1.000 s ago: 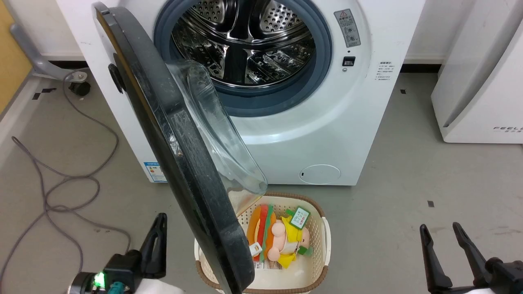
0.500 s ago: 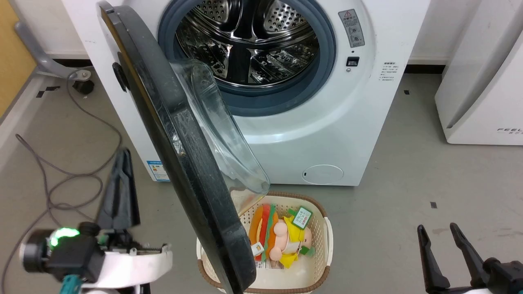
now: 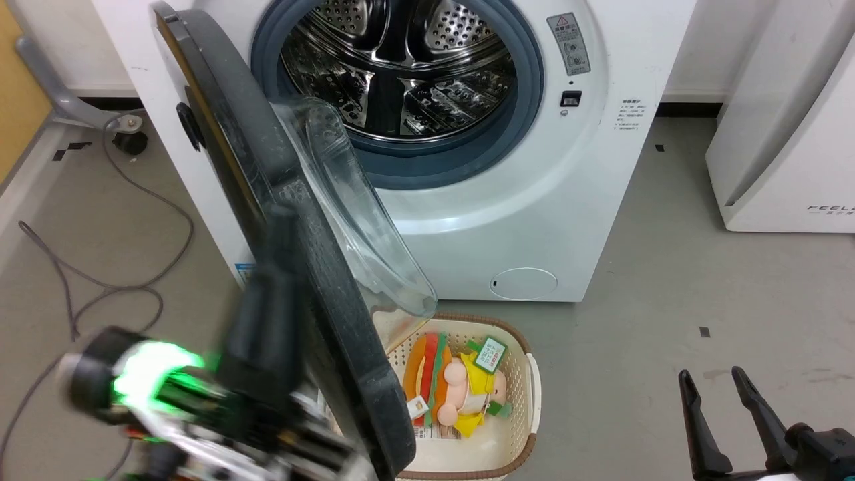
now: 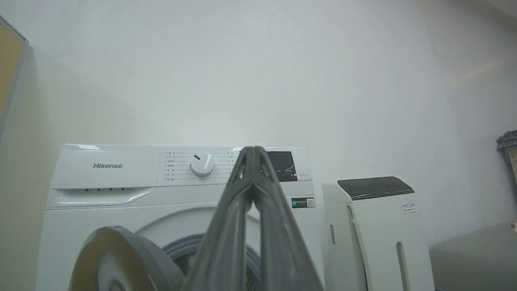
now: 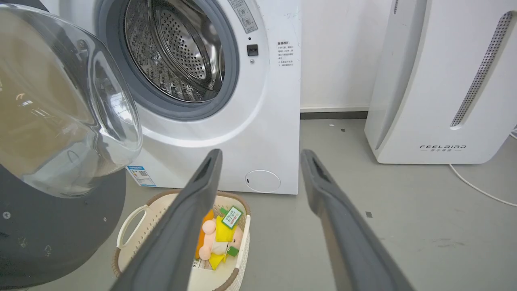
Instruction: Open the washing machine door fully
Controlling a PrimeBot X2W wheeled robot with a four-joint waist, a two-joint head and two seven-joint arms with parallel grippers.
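The washing machine (image 3: pixel 534 200) stands with its steel drum (image 3: pixel 401 73) exposed. Its washing machine door (image 3: pixel 334 321) is swung out roughly edge-on to the head view, hinged at the left, the glass bowl (image 3: pixel 354 220) facing right. My left gripper (image 3: pixel 282 224) is blurred, raised beside the door's outer black face; whether it touches cannot be told. In the left wrist view its fingertips (image 4: pixel 253 150) meet, holding nothing, pointing over the door (image 4: pixel 117 258) at the control panel. My right gripper (image 3: pixel 709 374) hangs open low at the right, empty, well away from the door (image 5: pixel 60 234).
A cream basket (image 3: pixel 531 401) holding a plush toy (image 3: pixel 461 394) sits on the floor right under the door's free edge. A white FEELBIRD appliance (image 3: pixel 781 167) stands to the right. Grey cables (image 3: pixel 100 294) and a caster leg (image 3: pixel 127 133) lie on the left floor.
My left gripper has risen and swung right, from the lower left floor area up to the door's outer face. The door and right gripper have barely moved; the camera shifted slightly.
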